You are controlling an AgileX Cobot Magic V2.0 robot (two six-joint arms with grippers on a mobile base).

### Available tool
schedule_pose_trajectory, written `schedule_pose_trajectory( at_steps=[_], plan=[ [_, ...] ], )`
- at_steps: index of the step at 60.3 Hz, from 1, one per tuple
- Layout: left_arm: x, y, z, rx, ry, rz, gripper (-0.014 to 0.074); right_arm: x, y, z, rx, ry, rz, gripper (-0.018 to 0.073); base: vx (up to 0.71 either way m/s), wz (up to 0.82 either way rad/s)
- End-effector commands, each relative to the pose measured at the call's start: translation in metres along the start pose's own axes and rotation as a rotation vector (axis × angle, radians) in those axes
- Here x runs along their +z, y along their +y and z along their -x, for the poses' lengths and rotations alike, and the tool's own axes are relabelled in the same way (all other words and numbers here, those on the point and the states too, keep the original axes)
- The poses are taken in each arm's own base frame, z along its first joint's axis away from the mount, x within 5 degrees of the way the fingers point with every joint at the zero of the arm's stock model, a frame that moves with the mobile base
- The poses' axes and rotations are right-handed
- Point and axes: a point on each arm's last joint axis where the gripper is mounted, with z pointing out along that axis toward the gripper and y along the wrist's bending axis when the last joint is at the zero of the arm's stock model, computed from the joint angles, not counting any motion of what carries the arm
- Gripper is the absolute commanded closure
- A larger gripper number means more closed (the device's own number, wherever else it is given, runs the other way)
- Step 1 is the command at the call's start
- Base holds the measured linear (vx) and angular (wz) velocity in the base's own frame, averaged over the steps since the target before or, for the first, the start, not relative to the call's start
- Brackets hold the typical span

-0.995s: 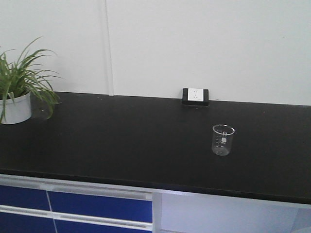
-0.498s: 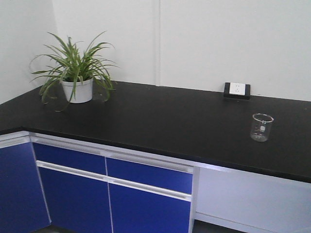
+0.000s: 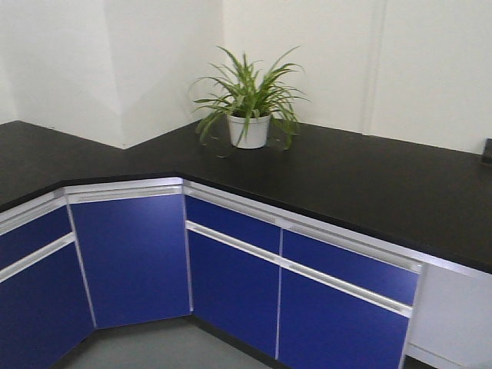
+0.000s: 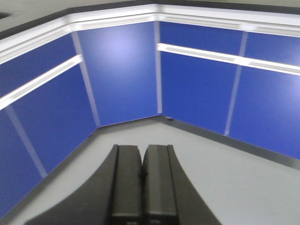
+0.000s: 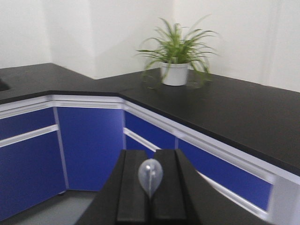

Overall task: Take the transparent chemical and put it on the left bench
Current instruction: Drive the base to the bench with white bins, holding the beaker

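— So, which step is in hand?
— The carry, I'd judge. The right gripper (image 5: 151, 154) is clamped on the pipette (image 5: 150, 174). Only the bulb shows, poking up between the jaws, and the tip is hidden.
— And the left gripper (image 4: 142, 152)?
— Pressed shut with nothing in it, well above the floor (image 4: 243, 178), facing the blue cabinets (image 3: 131, 254).
— Is the bench in sight?
— Not that I can tell. What shows is a black corner counter (image 3: 369, 177) over those cabinets, with a plant (image 3: 247, 108) in the far corner. The right wrist view is blurred at its left edge, so the dark patch there may be a sink (image 5: 3, 85).
— What does the next move call for?
— Finding the bench further left, bringing the right arm over a bare part of its top, lowering until the pipette is just above it, then opening. The bulb looks soft, so go gently.
— Any writing?
— None readable, and no labels or brands.
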Motion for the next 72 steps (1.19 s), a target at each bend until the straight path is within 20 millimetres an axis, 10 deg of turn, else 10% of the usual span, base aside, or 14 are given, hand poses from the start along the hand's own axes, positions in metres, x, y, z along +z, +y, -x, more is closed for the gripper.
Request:
schedule_pose_trajectory(
  at_steps=[1,72],
  plan=[
    [-0.0013,0.0001,0.0028,-0.009,-0.081,0.002,0.0600,-0.0002,-0.0031,0.0147,-0.010,-0.080,-0.034,0.0562,-0.11,0.55],
    [-0.0013,0.0001,0.0028,-0.009,-0.081,0.002,0.0600,-0.0002,-0.0031,0.0147,-0.010,-0.080,-0.034,0.0562,-0.02,0.50]
  ],
)
